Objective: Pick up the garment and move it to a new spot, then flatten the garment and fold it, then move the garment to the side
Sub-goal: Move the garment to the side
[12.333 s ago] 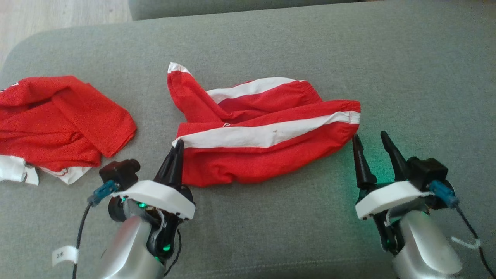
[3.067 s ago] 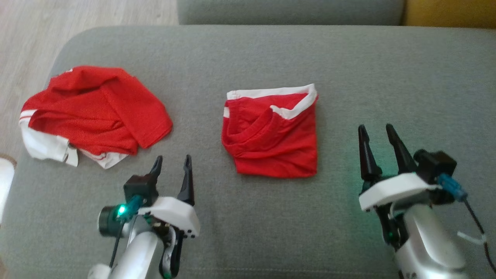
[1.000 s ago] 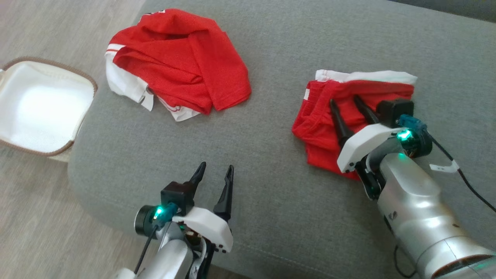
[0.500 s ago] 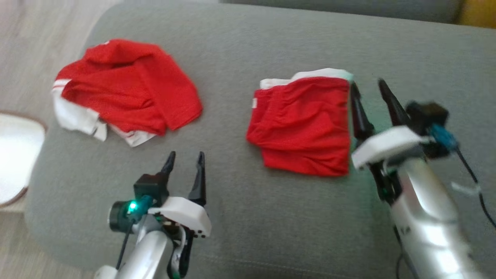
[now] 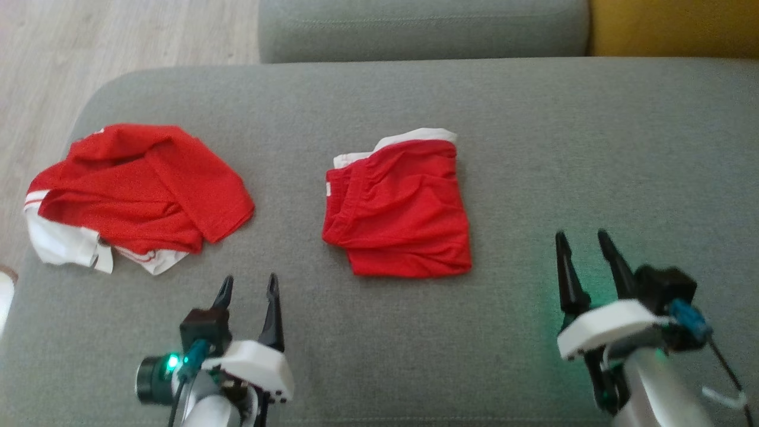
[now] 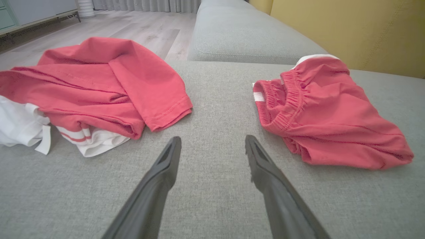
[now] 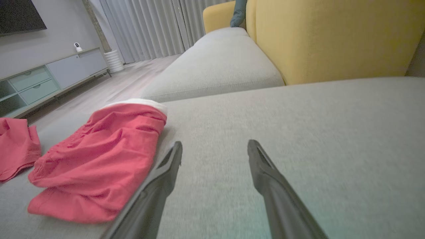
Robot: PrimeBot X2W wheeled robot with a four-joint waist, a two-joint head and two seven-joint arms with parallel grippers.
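A folded red garment (image 5: 397, 207) lies as a compact square at the centre of a grey sofa seat (image 5: 563, 148), its white edge at 12 o'clock. The left gripper (image 5: 249, 279) at 7 o'clock and the right gripper (image 5: 580, 234) at 4 o'clock hover with fingers apart and empty, clear of the cloth, probably because the folding looks finished. A crumpled red shirt (image 5: 136, 190) sits well apart at 9 o'clock.

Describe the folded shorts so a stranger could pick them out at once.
Look at the wide grey sofa seat: two red garments lie on it. The folded red shorts sit near its middle, right of the red shirt. They are the compact bundle with a gathered elastic waistband and a white band along the far edge, while the shirt is a looser, crumpled heap.
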